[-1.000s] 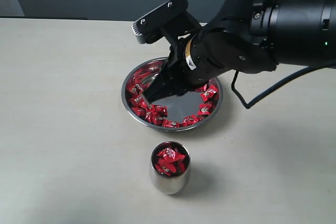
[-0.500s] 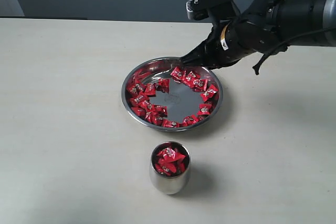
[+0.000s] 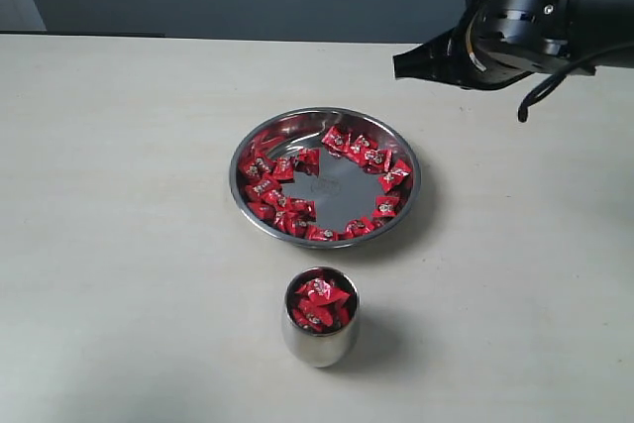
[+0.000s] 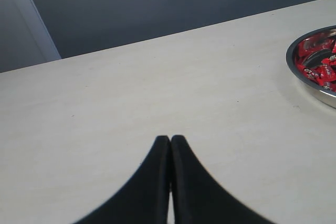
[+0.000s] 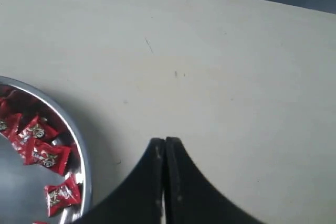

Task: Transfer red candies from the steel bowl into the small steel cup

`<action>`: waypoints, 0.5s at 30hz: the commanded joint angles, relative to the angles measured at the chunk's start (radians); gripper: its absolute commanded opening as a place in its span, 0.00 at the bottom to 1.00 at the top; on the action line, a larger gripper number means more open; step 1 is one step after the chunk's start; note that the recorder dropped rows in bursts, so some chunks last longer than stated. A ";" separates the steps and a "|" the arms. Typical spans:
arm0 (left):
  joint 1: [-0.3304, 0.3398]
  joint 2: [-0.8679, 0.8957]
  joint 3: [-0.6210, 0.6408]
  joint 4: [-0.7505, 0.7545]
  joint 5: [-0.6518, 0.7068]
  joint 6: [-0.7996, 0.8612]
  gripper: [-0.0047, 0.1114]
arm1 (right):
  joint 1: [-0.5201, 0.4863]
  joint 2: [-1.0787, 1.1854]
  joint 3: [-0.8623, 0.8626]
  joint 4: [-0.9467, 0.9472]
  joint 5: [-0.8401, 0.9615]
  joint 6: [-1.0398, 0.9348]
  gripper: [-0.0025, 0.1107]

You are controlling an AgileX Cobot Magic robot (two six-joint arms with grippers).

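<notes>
- My right fingers (image 3: 398, 64) are clenched, tips pressed flat together, and hang above the bench (image 3: 119, 195), just outside the rim of the steel bowl (image 3: 232, 183).
- In the right wrist view those fingers (image 5: 165, 142) have open bench ahead of the tips. The bowl's rim (image 5: 79, 140) curves close beside them.
- My left fingers (image 4: 170, 139) are clenched as well. Bare bench runs ahead of them to its far edge, and the bowl's rim (image 4: 304, 77) sits well apart from them, off to one side.
- The red candies (image 3: 362, 151) lie in a ring inside the bowl's wall, with its flat middle showing bare steel.
- The small steel cup (image 3: 317, 344) stands upright on the far side of the bowl from my right fingers, clear of the rim. Red candies are heaped in it up to its mouth.
</notes>
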 commanded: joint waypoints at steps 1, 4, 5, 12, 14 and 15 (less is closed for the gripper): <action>0.000 -0.004 -0.001 0.000 -0.007 -0.005 0.04 | 0.001 -0.009 0.002 -0.049 0.008 0.003 0.02; 0.000 -0.004 -0.001 0.000 -0.007 -0.005 0.04 | 0.001 -0.113 0.018 -0.101 -0.052 0.025 0.02; 0.000 -0.004 -0.001 0.000 -0.007 -0.005 0.04 | 0.001 -0.139 0.024 -0.116 -0.080 0.025 0.02; 0.000 -0.004 -0.001 0.000 -0.007 -0.005 0.04 | -0.052 -0.416 0.155 -0.249 -0.261 0.025 0.02; 0.000 -0.004 -0.001 0.000 -0.007 -0.005 0.04 | -0.133 -0.490 0.200 -0.204 -0.265 0.025 0.02; 0.000 -0.004 -0.001 0.000 -0.007 -0.005 0.04 | -0.183 -0.533 0.227 -0.167 -0.265 0.025 0.02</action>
